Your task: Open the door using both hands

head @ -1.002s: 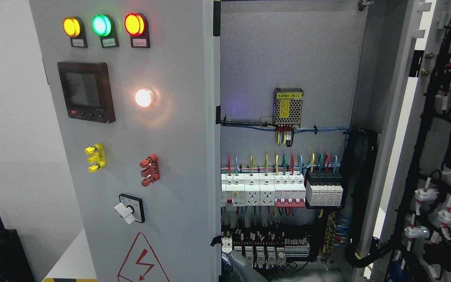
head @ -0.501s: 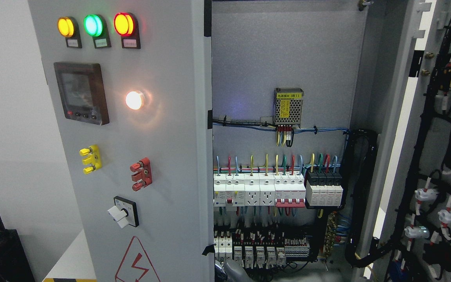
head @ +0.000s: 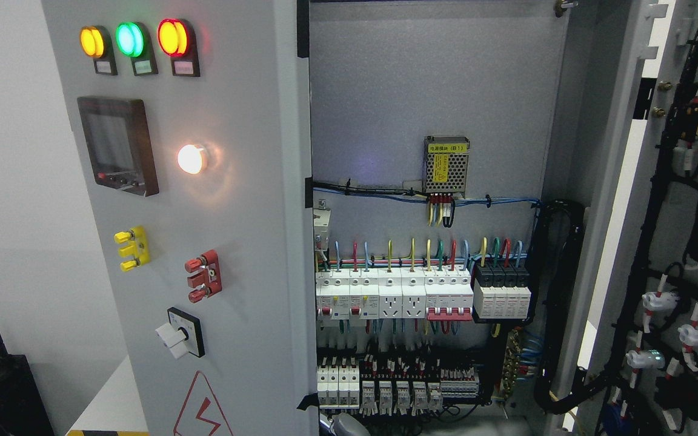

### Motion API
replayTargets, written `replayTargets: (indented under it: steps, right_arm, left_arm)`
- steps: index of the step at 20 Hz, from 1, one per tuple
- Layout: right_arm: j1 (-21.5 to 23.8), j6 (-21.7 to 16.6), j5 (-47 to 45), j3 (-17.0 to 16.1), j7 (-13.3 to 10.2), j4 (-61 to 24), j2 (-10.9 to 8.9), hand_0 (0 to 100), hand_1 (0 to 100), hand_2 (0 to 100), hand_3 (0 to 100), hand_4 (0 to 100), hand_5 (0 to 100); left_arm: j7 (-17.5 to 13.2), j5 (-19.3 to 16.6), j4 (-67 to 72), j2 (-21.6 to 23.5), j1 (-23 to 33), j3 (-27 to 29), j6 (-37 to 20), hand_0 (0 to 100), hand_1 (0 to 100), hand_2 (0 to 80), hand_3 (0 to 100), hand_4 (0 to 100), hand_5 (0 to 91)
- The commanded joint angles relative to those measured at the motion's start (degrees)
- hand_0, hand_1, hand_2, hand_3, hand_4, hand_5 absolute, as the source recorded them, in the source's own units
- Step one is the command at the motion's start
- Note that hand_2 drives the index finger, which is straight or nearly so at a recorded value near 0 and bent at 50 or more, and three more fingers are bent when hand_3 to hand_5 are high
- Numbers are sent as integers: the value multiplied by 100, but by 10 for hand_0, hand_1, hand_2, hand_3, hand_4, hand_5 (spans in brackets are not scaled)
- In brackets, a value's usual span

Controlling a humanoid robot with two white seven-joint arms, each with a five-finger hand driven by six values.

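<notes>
The left door [head: 228, 242] has swung further leftward since a second ago, its free edge drawing away to uncover another column of breakers [head: 331, 290] inside the cabinet. It is a tall, flat panel of grey painted metal, long axis upright, its face angled to the left. On it sit amber, green and red lamps [head: 134, 39], a dark meter [head: 117, 145], a glowing white lamp [head: 191, 158] and a red lightning triangle [head: 203, 409]. A yellow label on the meshed power supply [head: 446, 165] ends in "(B1)". A rounded grey part of a hand [head: 343, 425] shows at the bottom edge; I cannot tell its grip or which arm. The right door [head: 682, 242] stands wide open.
</notes>
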Motion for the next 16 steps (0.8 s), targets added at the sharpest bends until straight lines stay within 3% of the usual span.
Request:
replayTargets:
  steps: [1, 5, 16]
  right_arm:
    - [58, -2, -3, 236, 4, -185, 27, 0, 0, 0, 0, 0, 0]
    - [111, -11, -3, 341, 206, -299, 27, 0, 0, 0, 0, 0, 0]
    - [207, -11, -3, 648, 215, -422, 36, 0, 0, 0, 0, 0, 0]
  left_arm:
    - [-2, 0, 0, 0, 0, 35, 4, 0, 0, 0, 0, 30, 0]
    - [-2, 0, 0, 0, 0, 35, 4, 0, 0, 0, 0, 31, 0]
    - [-2, 0, 0, 0, 0, 35, 4, 0, 0, 0, 0, 31, 0]
